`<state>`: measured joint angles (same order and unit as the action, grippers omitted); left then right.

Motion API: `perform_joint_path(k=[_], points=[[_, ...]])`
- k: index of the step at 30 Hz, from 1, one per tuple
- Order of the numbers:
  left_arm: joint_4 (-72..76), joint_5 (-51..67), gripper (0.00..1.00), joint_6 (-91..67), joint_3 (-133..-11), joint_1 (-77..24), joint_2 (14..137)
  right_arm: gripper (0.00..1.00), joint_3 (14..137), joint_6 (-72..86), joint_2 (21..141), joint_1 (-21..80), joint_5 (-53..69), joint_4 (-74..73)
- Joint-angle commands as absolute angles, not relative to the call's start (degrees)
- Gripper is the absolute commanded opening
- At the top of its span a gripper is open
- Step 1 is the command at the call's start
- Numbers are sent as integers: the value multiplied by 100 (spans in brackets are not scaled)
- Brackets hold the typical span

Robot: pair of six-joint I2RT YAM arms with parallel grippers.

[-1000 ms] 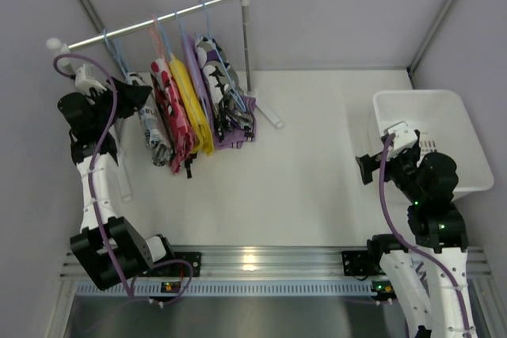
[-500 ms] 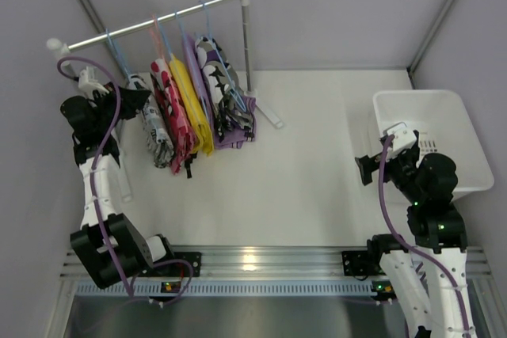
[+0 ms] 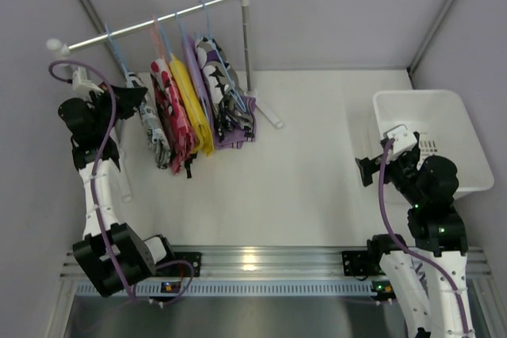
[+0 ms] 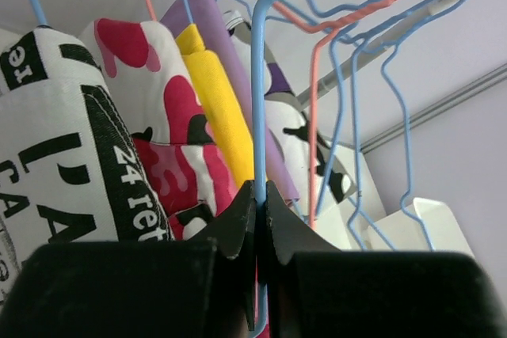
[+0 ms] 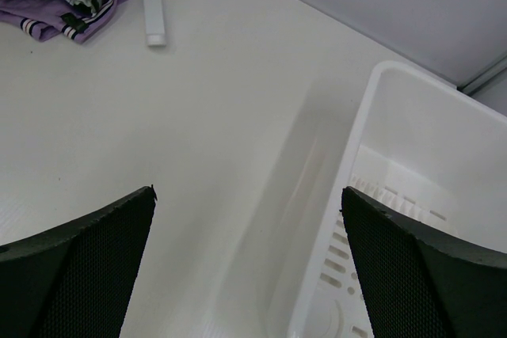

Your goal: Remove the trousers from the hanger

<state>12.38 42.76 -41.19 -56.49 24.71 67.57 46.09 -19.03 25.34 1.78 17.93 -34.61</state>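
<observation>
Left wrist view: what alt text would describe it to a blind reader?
The left end effector is shut on a blue wire hanger. Beside it hang black-and-white print trousers, red-pink blotched trousers, yellow trousers and purple trousers.

trousers [image 3: 182, 108]: soft matt cloth | hanger [image 4: 258, 77]: glossy coated wire | basket [image 3: 418, 95]: smooth plastic | rail [image 3: 150, 25]: shiny metal

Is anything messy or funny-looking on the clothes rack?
Yes. The purple trousers sag down and lie bunched on the table by the rack's foot. Also, the left pincer is shut on a blue hanger wire, not on cloth.
</observation>
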Motion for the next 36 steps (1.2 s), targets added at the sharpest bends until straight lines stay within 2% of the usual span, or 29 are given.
perform_joint_path(k=[1,11,23,30,36], points=[[2233,3991,0,-4473,-6106,2505,6109,99,4597,-1942,2540,141,1890,-3085],[1372,4034,0,-5001,-6741,2505,5512,99,4614,-1951,2619,141,1890,-2988],[-1184,4561,0,-4667,-6407,2505,3966,100,4597,-2013,2487,132,1881,-3094],[-1933,5869,0,-3991,-6267,2496,3279,100,4579,-2013,2303,141,1907,-3190],[-2080,7627,0,-3947,-6336,2496,2900,100,4526,-1934,2136,141,1942,-3331]])
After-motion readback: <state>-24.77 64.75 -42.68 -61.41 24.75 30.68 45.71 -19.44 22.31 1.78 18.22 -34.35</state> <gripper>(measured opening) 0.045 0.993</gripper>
